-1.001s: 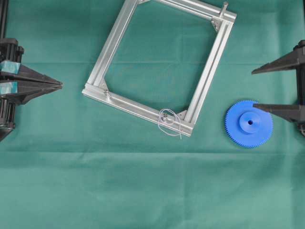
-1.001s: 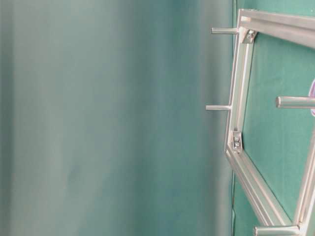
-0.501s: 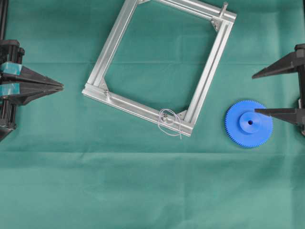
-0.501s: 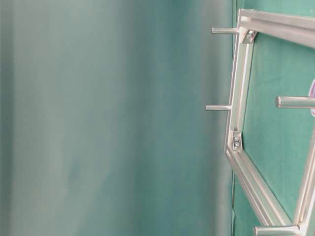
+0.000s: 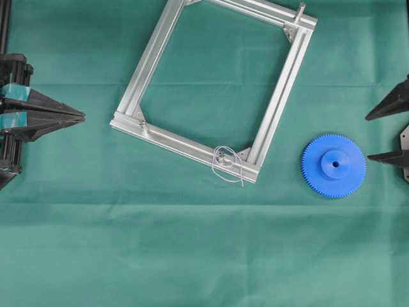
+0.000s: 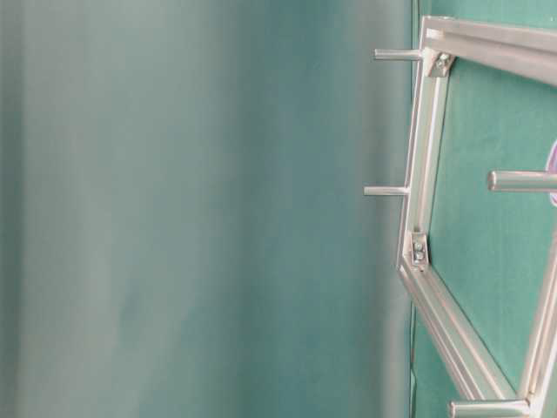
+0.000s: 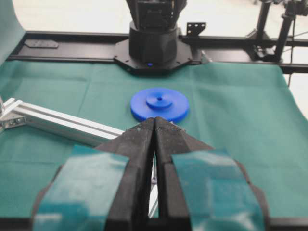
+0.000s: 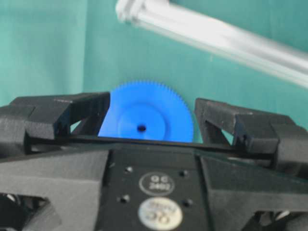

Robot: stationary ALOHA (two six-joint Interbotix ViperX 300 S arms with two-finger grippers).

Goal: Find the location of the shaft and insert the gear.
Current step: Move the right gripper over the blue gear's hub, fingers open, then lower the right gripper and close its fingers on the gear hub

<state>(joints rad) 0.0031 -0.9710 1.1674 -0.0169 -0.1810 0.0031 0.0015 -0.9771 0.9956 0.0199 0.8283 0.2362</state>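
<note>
1. In the right wrist view, the right gripper [image 8: 147,118] is spread wide, its 2 black fingers [image 8: 57,115] standing apart with nothing between them.
2. Just past those fingers the gear [image 8: 144,113] lies flat on the green cloth [image 8: 43,48], its toothed rim clear all round and its centre hole facing up.
3. From overhead, the gear [image 5: 333,165] sits near the right edge of the cloth, with the right gripper [image 5: 386,133] just beside its rim and not touching; only the 2 fingertips enter the picture.
4. Bare cloth [image 5: 192,256] runs the whole width below the gear and the frame, the widest open room in view.
5. Left of the gear, apart from it, is the lower right corner of the aluminium frame [image 5: 153,64], a tilted open rectangle.
6. The shaft [image 5: 222,161] stands at that corner, ringed by a pale wire loop [image 5: 230,167] that hangs over the frame's outer edge onto the cloth.
7. A taller peg [image 5: 299,11] rises at the frame's upper right corner.
8. At the far left edge, the left gripper [image 5: 82,115] has its fingers pressed together, empty, well apart from the frame.
9. The table-level view shows only frame rails [image 6: 422,157] and pegs, rotated sideways.
</note>
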